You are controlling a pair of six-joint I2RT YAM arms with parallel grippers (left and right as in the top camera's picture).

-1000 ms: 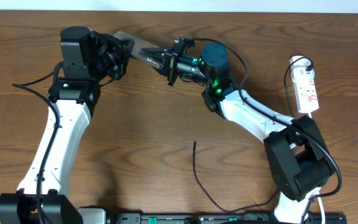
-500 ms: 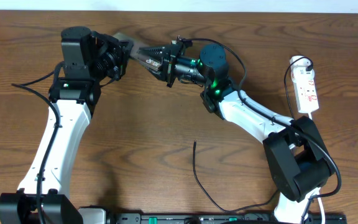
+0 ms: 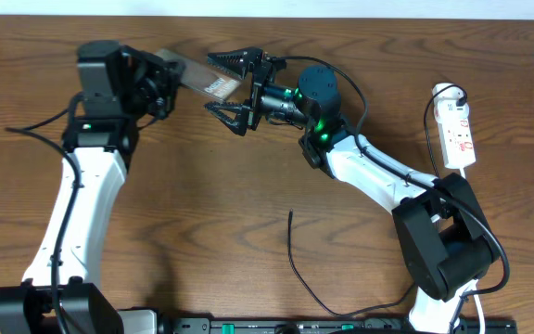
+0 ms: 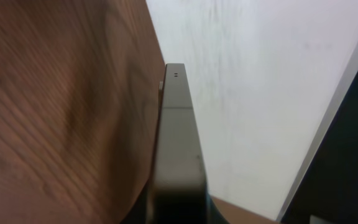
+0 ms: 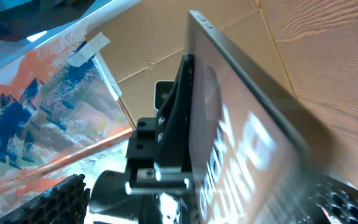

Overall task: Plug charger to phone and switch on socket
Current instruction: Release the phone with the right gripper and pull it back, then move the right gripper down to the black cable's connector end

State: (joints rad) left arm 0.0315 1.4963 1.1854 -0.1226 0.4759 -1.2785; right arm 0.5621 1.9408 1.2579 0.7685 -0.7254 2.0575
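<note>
The phone [image 3: 202, 78], a dark brown slab with white lettering, is held off the table at the back, and my left gripper [image 3: 174, 73] is shut on its left end. In the left wrist view the phone [image 4: 179, 143] shows edge-on, running away from the jaws. My right gripper [image 3: 230, 86] is open, one finger on each side of the phone's right end, not touching it. The right wrist view shows the phone [image 5: 241, 143] close up with blurred lettering. The charger [image 3: 297, 264], a thin black cable, lies on the table in front with its tip [image 3: 290, 214] free. The socket [image 3: 457, 130] lies at the far right.
A black cord [image 3: 429, 125] loops beside the socket. The right arm's white links [image 3: 378, 172] cross the table between the socket and the charger cable. The left arm [image 3: 77, 213] runs down the left side. A black bar [image 3: 323, 326] lines the front edge.
My right gripper has opened and let go of the phone's right end. My left gripper, still holding the phone, has shifted a little to the left.
</note>
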